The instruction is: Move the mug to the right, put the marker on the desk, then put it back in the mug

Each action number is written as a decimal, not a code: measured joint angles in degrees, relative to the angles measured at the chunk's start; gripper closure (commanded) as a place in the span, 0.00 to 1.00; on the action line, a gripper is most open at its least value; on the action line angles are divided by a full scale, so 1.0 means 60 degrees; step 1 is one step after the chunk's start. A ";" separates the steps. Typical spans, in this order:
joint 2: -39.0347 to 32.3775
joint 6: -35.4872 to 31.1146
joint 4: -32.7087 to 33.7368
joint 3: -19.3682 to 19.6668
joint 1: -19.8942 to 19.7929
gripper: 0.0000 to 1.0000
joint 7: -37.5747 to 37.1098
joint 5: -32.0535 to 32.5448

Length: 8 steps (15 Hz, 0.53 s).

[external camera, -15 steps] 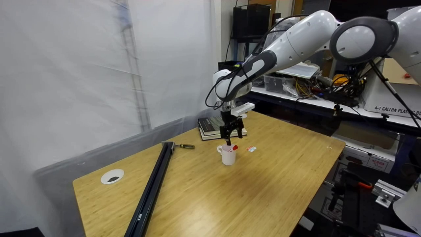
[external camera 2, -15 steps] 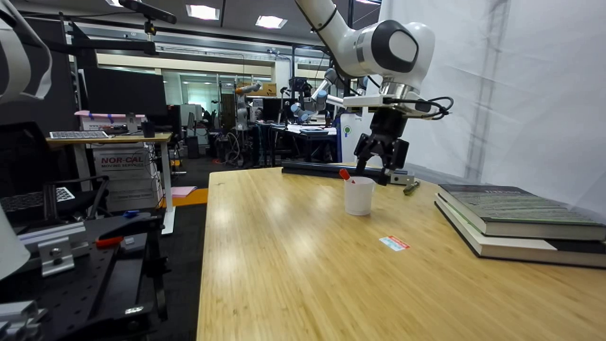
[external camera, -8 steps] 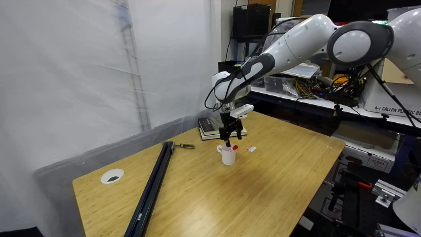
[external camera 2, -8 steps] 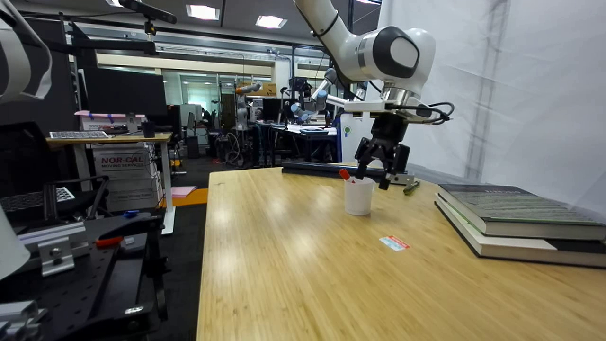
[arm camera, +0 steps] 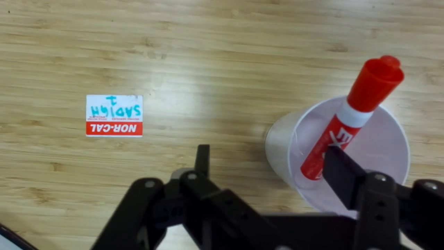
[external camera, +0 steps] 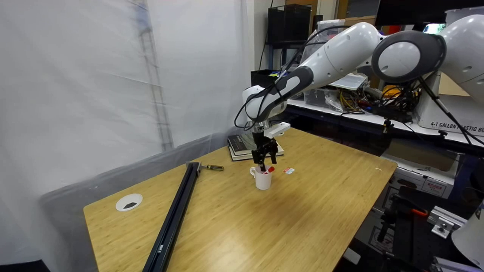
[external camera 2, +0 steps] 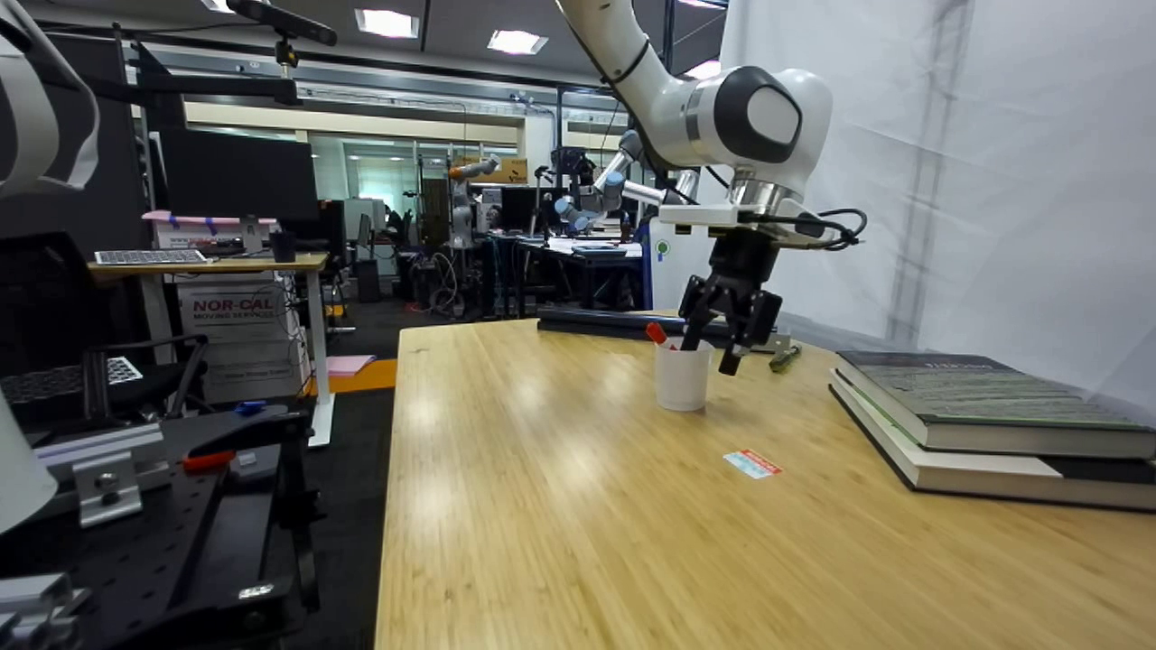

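Sticker (arm camera: 114,116) lies near mug (external camera: 263,182), probable screwdriver (external camera: 215,167) farther off.

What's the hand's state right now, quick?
Hand: open, straddling one side of the mug, holding nothing.

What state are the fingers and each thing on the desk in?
Mug: upright
Marker: capped, leaning in the mug
Fingers: open, one inside the mug, one outside
Books: closed, stacked
Label: flat, print up
Screwdriver: lying down
Black bar: lying flat
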State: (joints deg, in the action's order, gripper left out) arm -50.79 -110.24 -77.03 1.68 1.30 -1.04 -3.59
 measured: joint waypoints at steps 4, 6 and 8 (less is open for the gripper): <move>-0.0114 0.0030 0.0181 0.0000 0.0000 0.75 0.0033 0.0075; -0.0142 0.0048 0.0235 0.0000 0.0000 0.87 0.0037 0.0140; -0.0143 0.0063 0.0261 0.0000 0.0000 0.98 0.0039 0.0171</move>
State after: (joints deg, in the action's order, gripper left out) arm -51.65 -109.87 -75.46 1.68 1.30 -0.81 -2.56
